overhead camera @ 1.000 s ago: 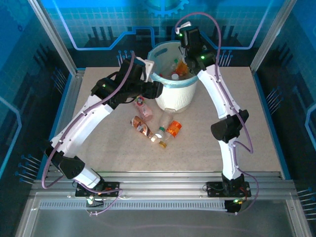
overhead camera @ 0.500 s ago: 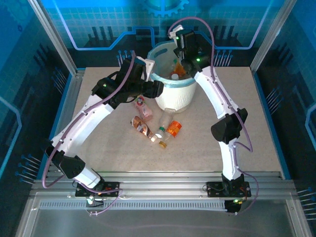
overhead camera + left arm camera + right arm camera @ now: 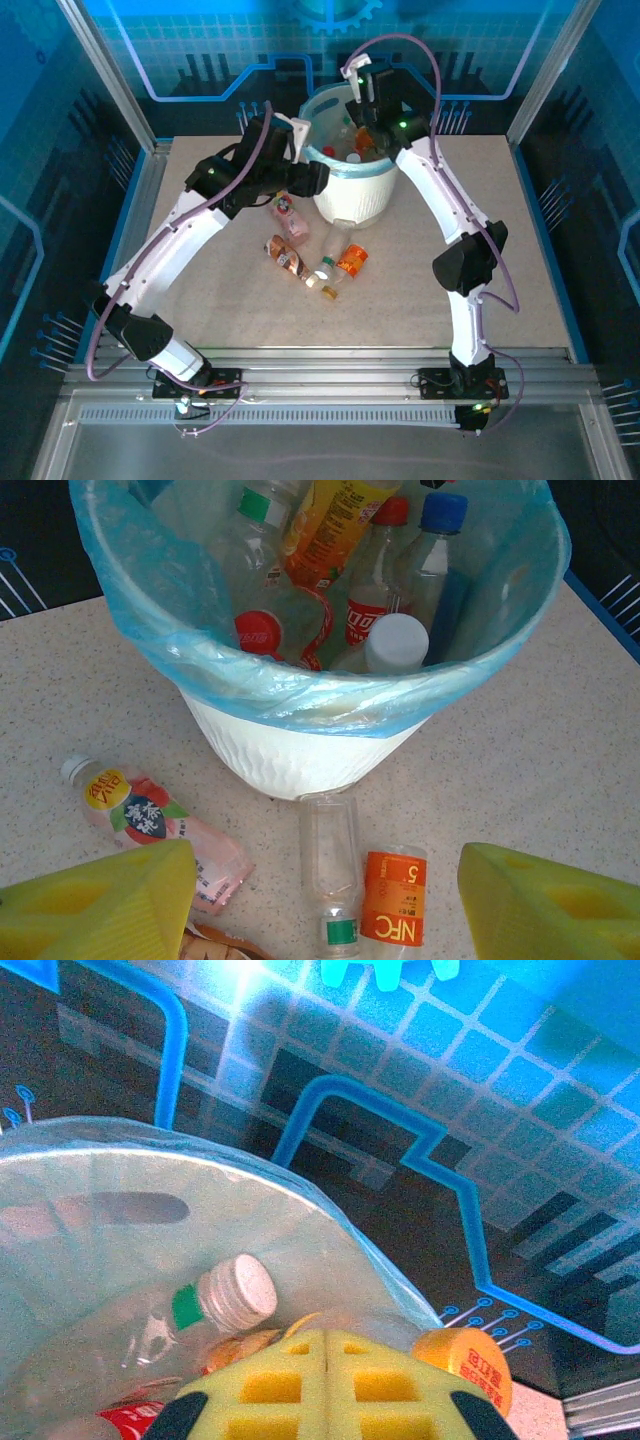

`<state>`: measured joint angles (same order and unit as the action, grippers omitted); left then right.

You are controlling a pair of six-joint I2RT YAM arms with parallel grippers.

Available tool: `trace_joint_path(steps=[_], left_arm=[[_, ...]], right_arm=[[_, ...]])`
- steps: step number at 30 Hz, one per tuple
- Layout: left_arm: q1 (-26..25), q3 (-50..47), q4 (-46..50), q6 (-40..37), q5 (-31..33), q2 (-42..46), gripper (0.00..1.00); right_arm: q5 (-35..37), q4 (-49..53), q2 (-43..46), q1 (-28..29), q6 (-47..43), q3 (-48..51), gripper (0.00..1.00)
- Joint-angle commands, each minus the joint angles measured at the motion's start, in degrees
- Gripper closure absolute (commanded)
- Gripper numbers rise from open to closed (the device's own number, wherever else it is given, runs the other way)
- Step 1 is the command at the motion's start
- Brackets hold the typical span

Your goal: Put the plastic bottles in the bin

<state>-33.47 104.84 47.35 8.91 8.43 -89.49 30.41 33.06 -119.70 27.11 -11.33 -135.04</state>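
My right pincer [image 3: 328,1352] has just pinched shut, empty, above the bin [image 3: 360,205]; four bottles [image 3: 350,262] left on the table [image 3: 520,250].

Bins: one [image 3: 300,760].

Bottles lying on the worktop [image 3: 530,250]: four.
- one pink bottle [image 3: 160,825]
- one clear bottle with a green band [image 3: 332,865]
- one orange NFC bottle [image 3: 393,895]
- one brown bottle [image 3: 285,256]

Bottles distinguishable inside the bin: six.
- one green-banded bottle [image 3: 255,525]
- one yellow-orange bottle [image 3: 330,520]
- one red-capped bottle [image 3: 372,590]
- one blue-capped bottle [image 3: 435,540]
- one white-capped bottle [image 3: 395,645]
- one red-labelled clear bottle [image 3: 275,630]

Any bottles underneath hidden, so bin total not established.

Arms: two, namely the left arm [image 3: 170,240] and the right arm [image 3: 450,210].
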Motion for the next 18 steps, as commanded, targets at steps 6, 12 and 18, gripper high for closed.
trace_joint_path(steps=[6, 12, 18], left_arm=[[1.4, -1.5, -1.9, 0.0, 0.8, 0.0, 0.29], [2.2, -1.8, -1.7, -0.3, 0.9, 0.8, 0.29], [2.6, -3.1, -2.4, 0.0, 0.5, 0.8, 0.29]], right_arm=[[-0.2, 6.2, -4.7, 0.0, 2.9, -12.9, 1.00], [2.4, 10.9, -7.9, -3.8, 7.2, -20.5, 1.00], [-2.4, 14.0, -9.1, -6.9, 11.9, -16.2, 1.00]])
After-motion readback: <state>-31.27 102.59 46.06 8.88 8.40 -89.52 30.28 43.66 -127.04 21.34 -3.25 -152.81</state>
